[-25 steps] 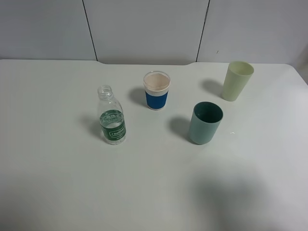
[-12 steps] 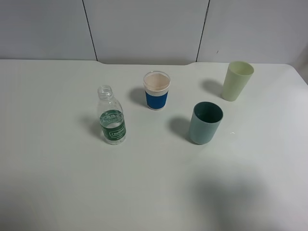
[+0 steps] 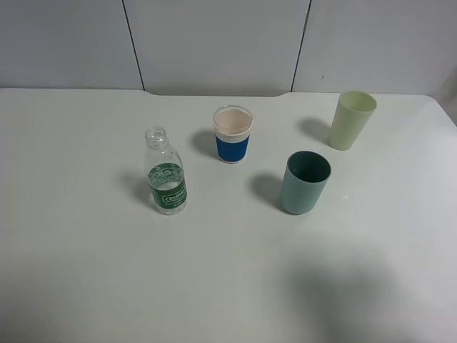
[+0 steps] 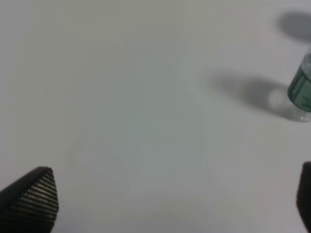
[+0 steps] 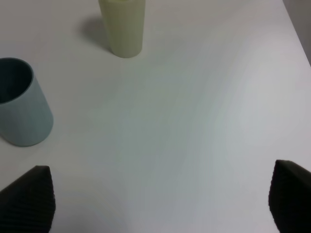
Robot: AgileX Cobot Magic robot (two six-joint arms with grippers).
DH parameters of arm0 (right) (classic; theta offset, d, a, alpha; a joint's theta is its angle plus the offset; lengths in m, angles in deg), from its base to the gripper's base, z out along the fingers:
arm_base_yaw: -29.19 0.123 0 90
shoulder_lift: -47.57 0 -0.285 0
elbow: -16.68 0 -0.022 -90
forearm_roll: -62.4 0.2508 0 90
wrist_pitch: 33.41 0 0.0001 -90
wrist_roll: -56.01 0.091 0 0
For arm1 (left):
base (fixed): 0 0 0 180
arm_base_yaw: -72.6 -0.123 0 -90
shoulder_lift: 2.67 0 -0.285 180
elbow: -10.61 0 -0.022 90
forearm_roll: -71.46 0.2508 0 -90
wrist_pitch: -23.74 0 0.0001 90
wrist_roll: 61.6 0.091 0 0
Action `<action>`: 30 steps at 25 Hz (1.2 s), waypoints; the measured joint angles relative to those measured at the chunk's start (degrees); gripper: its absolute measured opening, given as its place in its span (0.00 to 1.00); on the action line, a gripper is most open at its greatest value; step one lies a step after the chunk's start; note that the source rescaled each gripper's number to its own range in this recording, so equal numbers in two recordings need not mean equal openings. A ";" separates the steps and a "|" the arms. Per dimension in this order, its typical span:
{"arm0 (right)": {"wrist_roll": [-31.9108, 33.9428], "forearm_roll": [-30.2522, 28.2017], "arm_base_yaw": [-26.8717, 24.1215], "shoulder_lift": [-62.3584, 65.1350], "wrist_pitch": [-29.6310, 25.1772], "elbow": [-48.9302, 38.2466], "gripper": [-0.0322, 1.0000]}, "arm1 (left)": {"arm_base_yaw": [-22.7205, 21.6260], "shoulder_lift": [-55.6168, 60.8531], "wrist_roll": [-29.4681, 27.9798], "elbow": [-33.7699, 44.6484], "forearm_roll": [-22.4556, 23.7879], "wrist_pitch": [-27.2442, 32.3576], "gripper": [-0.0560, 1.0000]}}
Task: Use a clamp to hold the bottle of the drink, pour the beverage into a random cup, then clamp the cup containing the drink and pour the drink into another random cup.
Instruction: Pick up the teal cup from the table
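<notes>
Left wrist view: left hand [image 4: 172, 196] spread wide, empty; right hand [image 5: 163, 196] parted, empty.

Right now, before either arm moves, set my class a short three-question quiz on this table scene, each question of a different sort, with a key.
1. True or false: the bottle lies on its side.
2. Which cup stands nearest the bottle? A) teal cup B) white cup with blue band C) pale yellow-green cup
3. Fill in: the right wrist view shows ___ cups.
Key: 1 false, it stands upright. 2 B. 3 two, the teal cup and the pale yellow-green cup.
</notes>
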 joint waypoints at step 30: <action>-3.49 0.89 2.92 -43.15 22.16 6.14 0.61 | 0.00 0.00 0.00 0.00 0.00 0.00 1.00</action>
